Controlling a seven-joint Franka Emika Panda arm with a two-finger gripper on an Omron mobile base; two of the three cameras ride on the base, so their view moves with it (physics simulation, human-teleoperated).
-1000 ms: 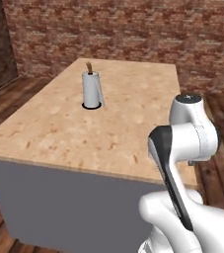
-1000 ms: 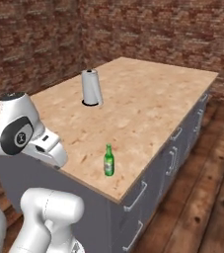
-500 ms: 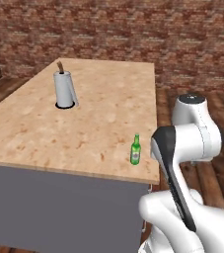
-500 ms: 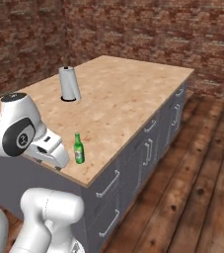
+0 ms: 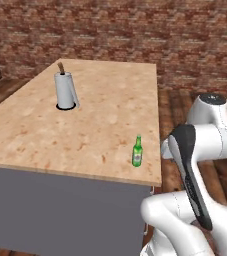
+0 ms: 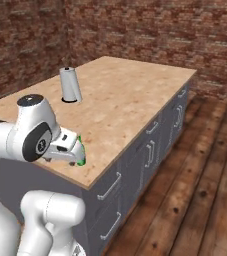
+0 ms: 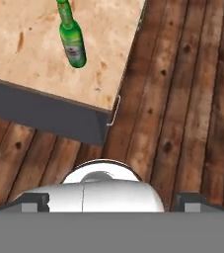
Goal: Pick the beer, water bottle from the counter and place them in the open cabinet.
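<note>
step: I'm lining up on beer (image 5: 137, 152) first | how: get the open, empty claw over the counter (image 5: 85, 125), drop straight down, pinch body below neck | where: beer near counter's near corner, close to edge | axis: upright, cap up, long axis vertical | paper-towel roll (image 5: 64, 90) well apart, ignore
</note>
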